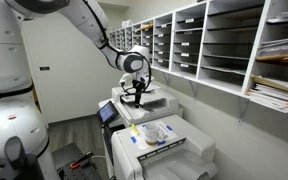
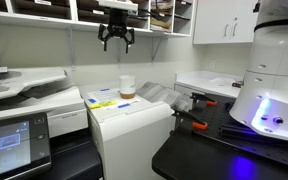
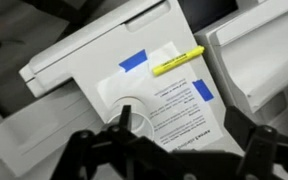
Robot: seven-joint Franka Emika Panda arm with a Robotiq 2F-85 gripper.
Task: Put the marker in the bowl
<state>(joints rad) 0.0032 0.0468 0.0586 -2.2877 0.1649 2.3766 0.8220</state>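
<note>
1. The big white printer [image 3: 79, 58] is sitting under the claw, and the paper sheet [image 3: 184, 115] on it is showing print too small to read.
2. The claw [image 2: 116, 42] is hanging high above, spread wide, holding nothing.
3. The bowl [image 3: 119, 103] is sitting on the printer (half hidden by the claw in the wrist view).
4. The yellow marker [image 3: 178, 62] is lying by the sheet's edge, apart from the bowl.
</note>
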